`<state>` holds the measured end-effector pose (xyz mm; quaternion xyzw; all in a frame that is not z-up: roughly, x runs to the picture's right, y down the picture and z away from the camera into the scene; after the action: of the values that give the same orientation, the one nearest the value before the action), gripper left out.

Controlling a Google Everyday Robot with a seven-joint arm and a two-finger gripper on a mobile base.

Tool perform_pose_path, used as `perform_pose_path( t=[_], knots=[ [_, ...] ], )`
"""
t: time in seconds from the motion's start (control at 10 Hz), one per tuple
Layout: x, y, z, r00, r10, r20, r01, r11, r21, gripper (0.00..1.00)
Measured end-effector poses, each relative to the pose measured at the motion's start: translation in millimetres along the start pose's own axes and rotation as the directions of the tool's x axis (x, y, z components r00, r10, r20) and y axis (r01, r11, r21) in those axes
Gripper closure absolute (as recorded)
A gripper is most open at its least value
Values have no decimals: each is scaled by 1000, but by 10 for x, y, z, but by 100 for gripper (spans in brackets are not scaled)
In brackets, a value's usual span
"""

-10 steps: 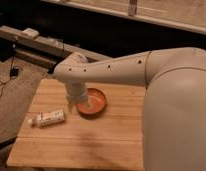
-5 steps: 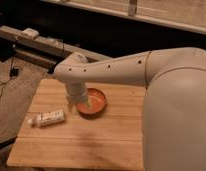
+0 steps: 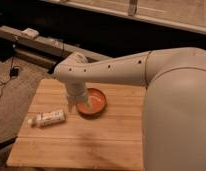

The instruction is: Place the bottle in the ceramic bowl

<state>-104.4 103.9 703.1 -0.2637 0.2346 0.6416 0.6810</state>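
Observation:
A small white bottle with a dark label lies on its side on the left part of the wooden table. To its right sits the orange-red ceramic bowl, with nothing visible inside it. My gripper hangs from the white arm over the bowl's left edge, a short way right of the bottle and apart from it. It is open and holds nothing. The wrist hides part of the bowl's left rim.
My bulky white arm and body cover the table's right side. A dark low bench with a small white object runs behind the table. Cables lie on the carpet at the left.

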Motion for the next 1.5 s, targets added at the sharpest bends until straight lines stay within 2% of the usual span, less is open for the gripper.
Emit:
perform_pose_path(
  t=[1.0, 1.1, 1.2, 1.3, 1.4, 1.5],
  knots=[
    [-4, 1, -5, 1000, -2, 1, 2, 1000, 0, 35],
    [-39, -23, -10, 1000, -28, 4, 28, 999, 23, 35],
    [-85, 49, -19, 994, -109, 11, 109, 993, 42, 35],
    [-124, 106, -24, 981, -194, 10, 193, 979, 69, 35],
    [-179, 142, -26, 958, -288, 4, 286, 951, 119, 35],
    [-214, 213, -16, 924, -381, -5, 376, 909, 179, 35]
  ],
)
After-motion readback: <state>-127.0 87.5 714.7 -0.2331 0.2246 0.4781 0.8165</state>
